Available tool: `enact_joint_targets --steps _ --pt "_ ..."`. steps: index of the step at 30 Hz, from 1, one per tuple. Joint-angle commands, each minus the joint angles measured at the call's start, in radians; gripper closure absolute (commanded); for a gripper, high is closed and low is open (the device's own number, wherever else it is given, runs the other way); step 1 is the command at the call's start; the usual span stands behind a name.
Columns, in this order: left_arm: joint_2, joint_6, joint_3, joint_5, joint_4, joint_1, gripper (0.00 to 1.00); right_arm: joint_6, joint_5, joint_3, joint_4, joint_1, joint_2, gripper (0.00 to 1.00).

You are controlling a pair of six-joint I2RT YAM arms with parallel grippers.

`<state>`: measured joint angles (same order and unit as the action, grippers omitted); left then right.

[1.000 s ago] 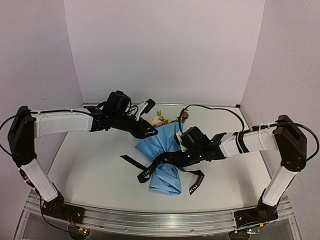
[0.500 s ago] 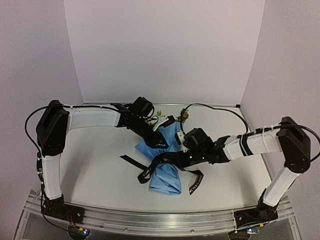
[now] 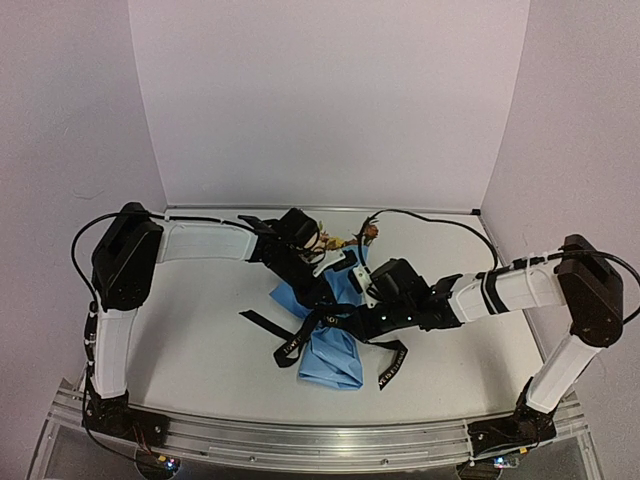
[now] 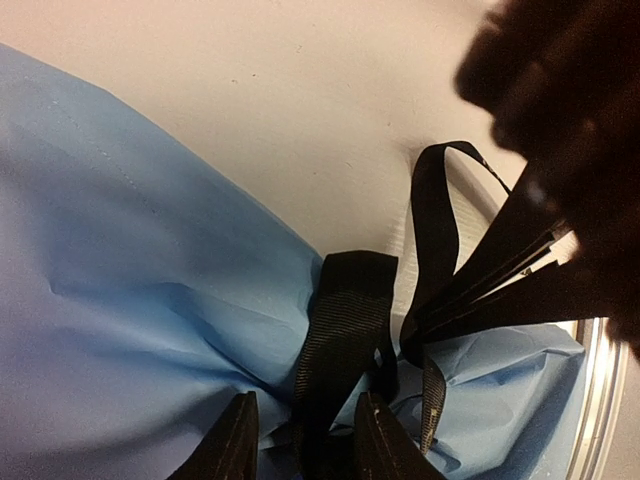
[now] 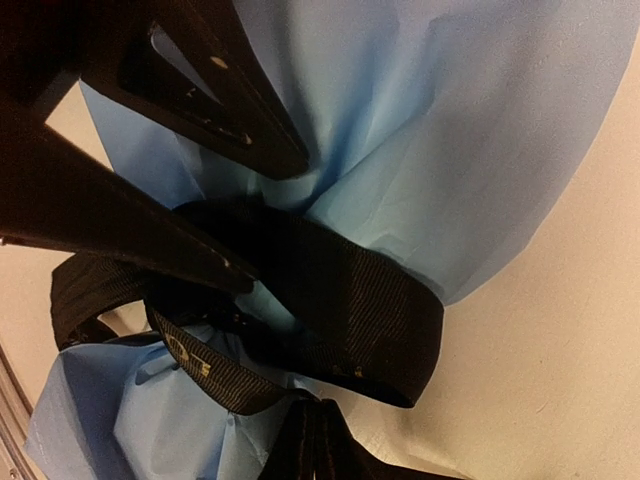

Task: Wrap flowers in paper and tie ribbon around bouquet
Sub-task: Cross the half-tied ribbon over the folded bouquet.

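The bouquet [image 3: 333, 350] lies on the table, its light-blue paper [image 4: 120, 270] pinched at a narrow waist and the flowers [image 3: 335, 240] poking out at the far end. A black ribbon [image 3: 300, 335] loops around that waist, with loose ends trailing left and right. My left gripper [image 3: 320, 298] points down at the waist, jaws apart, and a band of ribbon [image 4: 340, 340] runs between its fingertips [image 4: 238, 440]. From the right, my right gripper [image 3: 352, 322] is shut on the ribbon [image 5: 390, 330] where the lettered strand meets its tips [image 5: 318, 430].
White walls close in the table [image 3: 180, 330] on three sides. A black cable [image 3: 430, 218] arcs over the far right of the table. A metal rail [image 3: 320, 440] runs along the near edge between the arm bases.
My left arm has swung right and lowered its gripper from beside the flowers onto the bouquet's waist, over the ribbon. The right gripper has stayed shut, shifting only slightly.
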<state>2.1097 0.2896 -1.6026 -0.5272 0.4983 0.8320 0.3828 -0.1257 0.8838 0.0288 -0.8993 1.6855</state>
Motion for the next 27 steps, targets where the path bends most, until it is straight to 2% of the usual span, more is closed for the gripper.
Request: enact_joint_targets --steps 1,8,23,25,27 --pt "0.004 0.018 -0.043 -0.003 0.009 -0.002 0.74 0.002 0.000 -0.001 0.051 0.002 -0.033 1.00" --pt "-0.049 0.002 0.020 -0.021 -0.040 -0.001 0.99 0.076 -0.019 0.003 0.133 0.032 0.000 1.00" --pt "-0.153 -0.054 0.129 -0.060 -0.162 -0.003 1.00 0.130 -0.077 -0.058 0.212 0.037 -0.003 1.00" --pt "-0.153 -0.053 0.128 -0.066 -0.160 -0.002 0.97 0.135 -0.094 -0.058 0.212 0.037 -0.001 1.00" --pt "-0.147 -0.053 0.125 -0.065 -0.159 -0.002 0.90 0.136 -0.098 -0.063 0.213 0.037 -0.001 1.00"
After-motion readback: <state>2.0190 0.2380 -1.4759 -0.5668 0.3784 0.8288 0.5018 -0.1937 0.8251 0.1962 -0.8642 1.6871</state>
